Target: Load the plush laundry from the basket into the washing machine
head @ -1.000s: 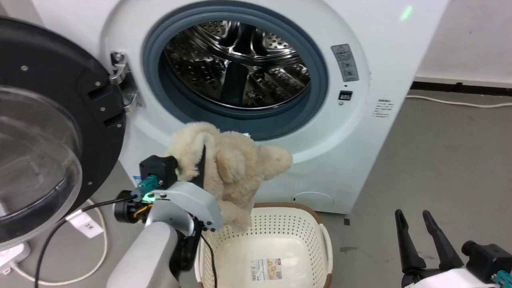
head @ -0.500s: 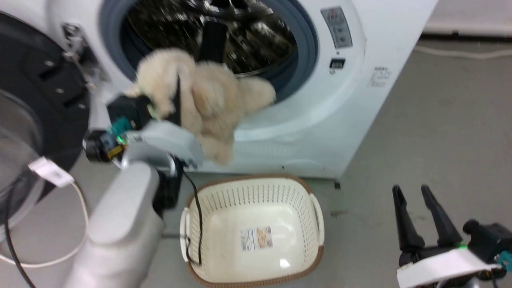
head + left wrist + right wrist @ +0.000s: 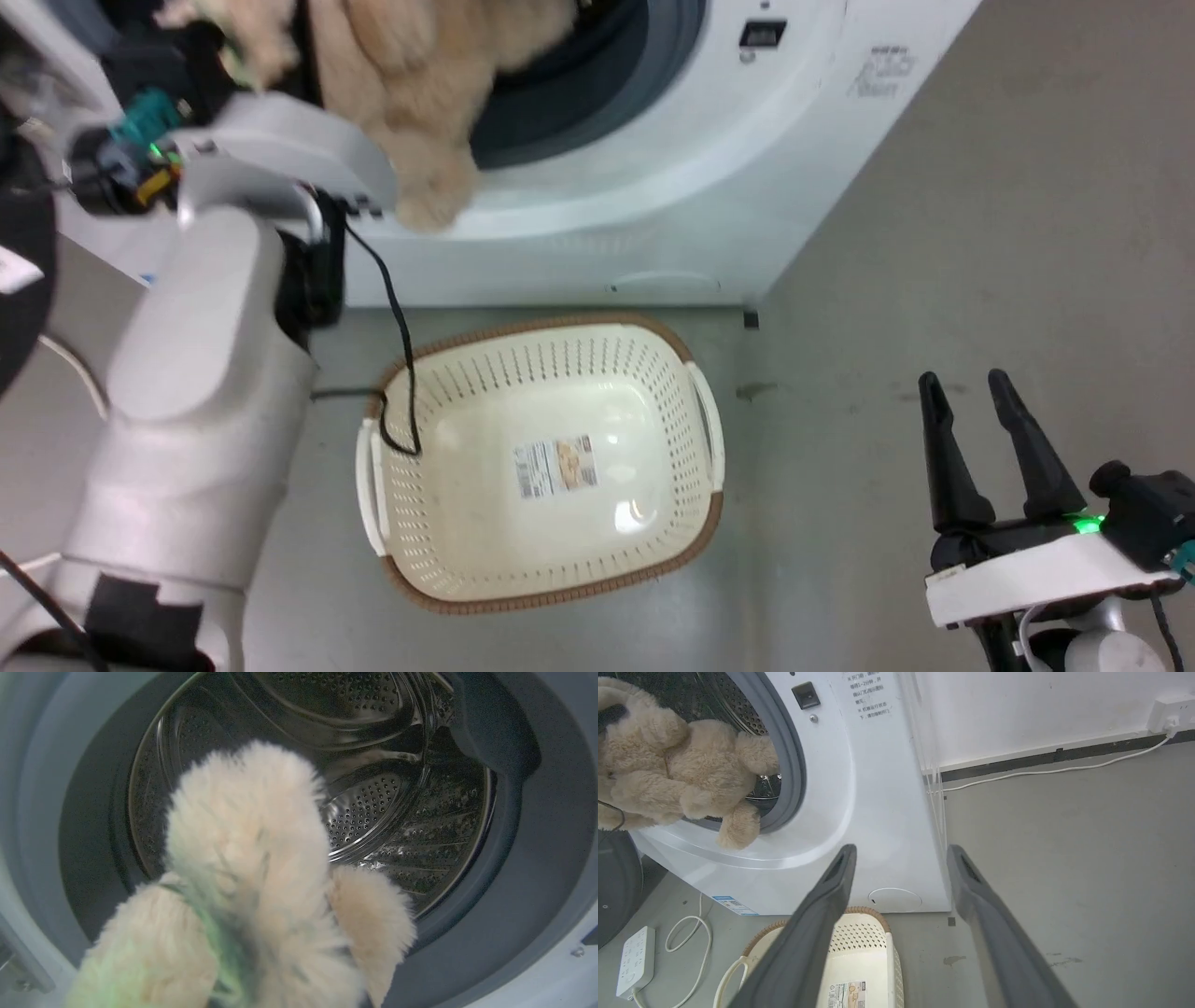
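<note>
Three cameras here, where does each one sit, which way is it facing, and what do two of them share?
Head view: on the head, tilted down at the basket before the washing machine; shows the left forearm and open right gripper.
Left wrist view: on the left wrist, facing into the drum, the plush laundry close ahead.
Right wrist view: on the right wrist, low, facing the washing machine's front; own fingers spread.
Shared: head and right wrist views both show basket and plush laundry.

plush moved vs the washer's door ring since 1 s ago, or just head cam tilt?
Yes. The plush laundry has moved forward from the lower rim of the grey ring of the washing machine into its opening; the head camera also tilted down.
</note>
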